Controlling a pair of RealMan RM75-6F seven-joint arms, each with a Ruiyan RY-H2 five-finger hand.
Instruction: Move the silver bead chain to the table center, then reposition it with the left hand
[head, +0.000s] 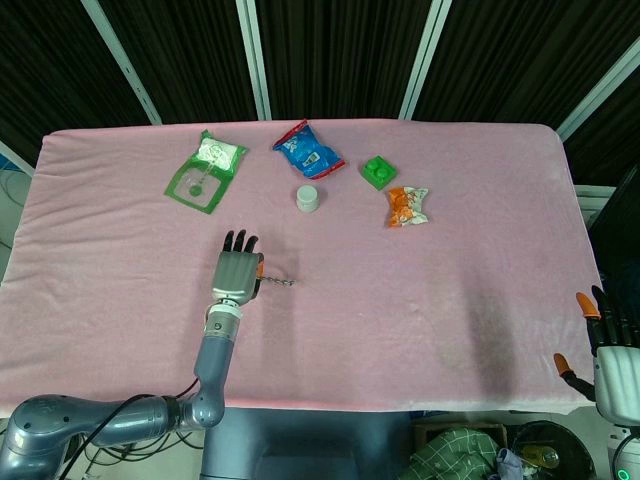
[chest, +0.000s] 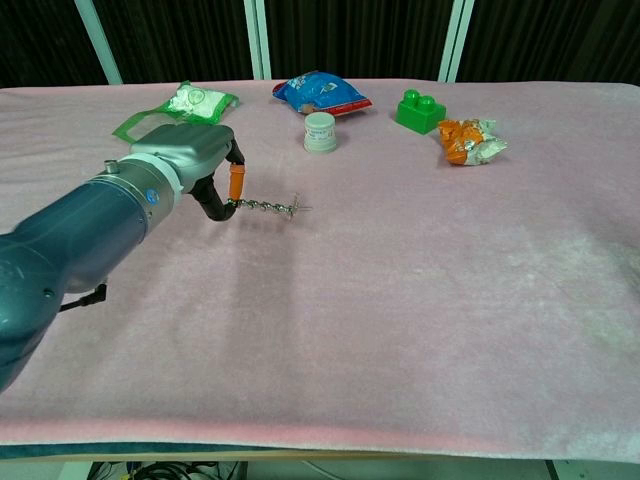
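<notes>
The silver bead chain (chest: 266, 207) is pinched at one end by the left hand (chest: 196, 163), trailing toward 3 o'clock over the pink table (chest: 420, 280). The right hand (head: 610, 355) is held with fingers spread, holding nothing, at 4 o'clock off the table edge.

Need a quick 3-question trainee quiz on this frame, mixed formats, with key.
1. True or false: the left hand pinches one end of the silver bead chain.
2. Which lies nearest the chain? A) white jar B) green block C) orange packet
3. Fill in: the right hand sits at the table's ___ edge in the head view, holding nothing.

Key: 1 true; 2 A; 3 right
</notes>
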